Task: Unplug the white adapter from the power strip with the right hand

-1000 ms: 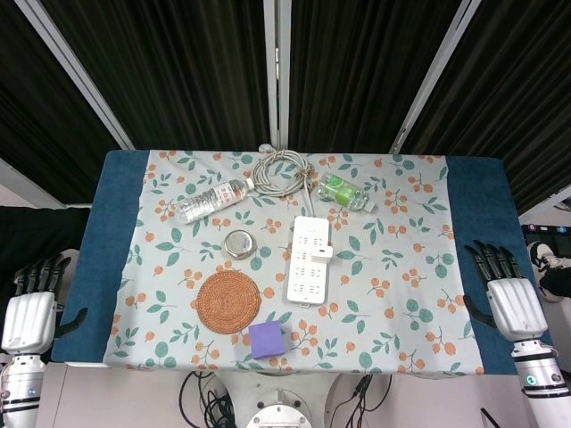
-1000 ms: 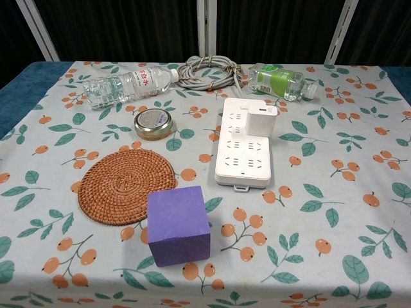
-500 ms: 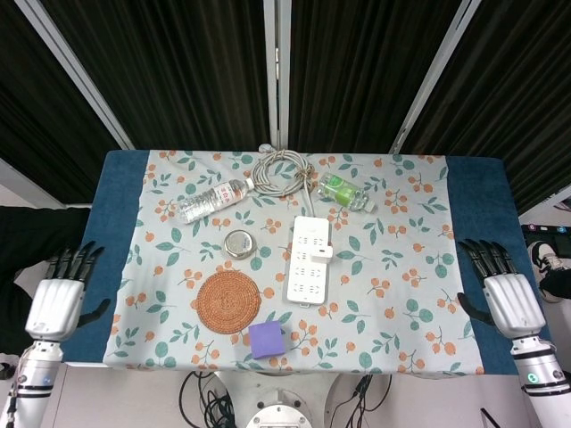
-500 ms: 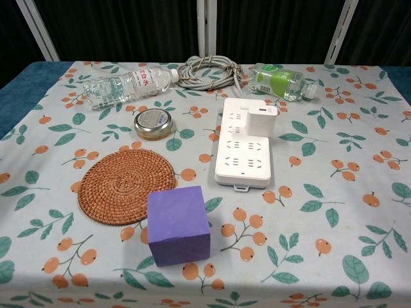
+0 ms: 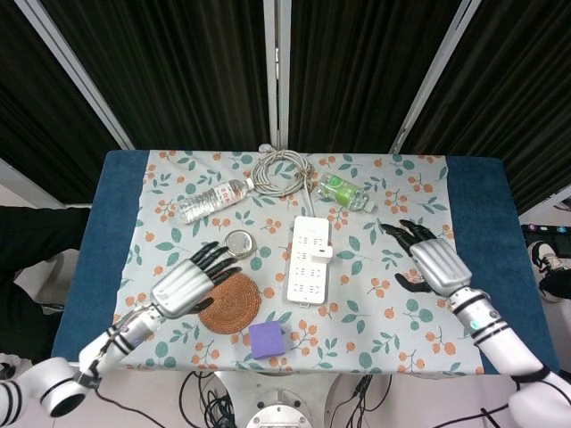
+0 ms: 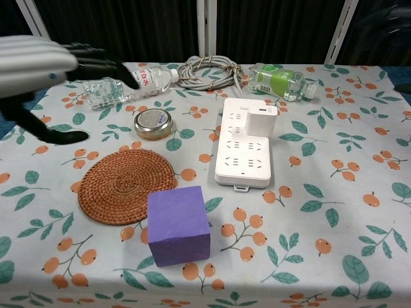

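Head view: both arms are over the bench [image 5: 477,192], which has a leafy floral cloth on it.
Right hand [image 5: 434,264]: lower right of the frame, fingers spread apart, nothing in it, hanging over the cloth well to the right of the power strip.
Left hand [image 5: 185,285]: lower left, fingers also spread and holding nothing, sitting just left of the woven coaster [image 5: 229,302] with fingertips near the little round tin [image 5: 238,243]. Chest view only catches it as a blurry shape at upper left [image 6: 35,64].
Power strip [image 6: 244,142]: white, lying flat in the middle of the frame, long side running away from the camera.
Adapter [image 6: 262,120]: white block, still plugged into the strip's far right socket, nobody touching it.
Cable [image 6: 209,70]: grey coil at the top centre, just beyond the strip.
Bottles: clear water bottle [image 6: 125,85] lying on its side at upper left, smaller green-label bottle [image 6: 280,81] lying at upper right.
Purple block [image 6: 178,224]: lower centre, right beside the coaster's near edge.
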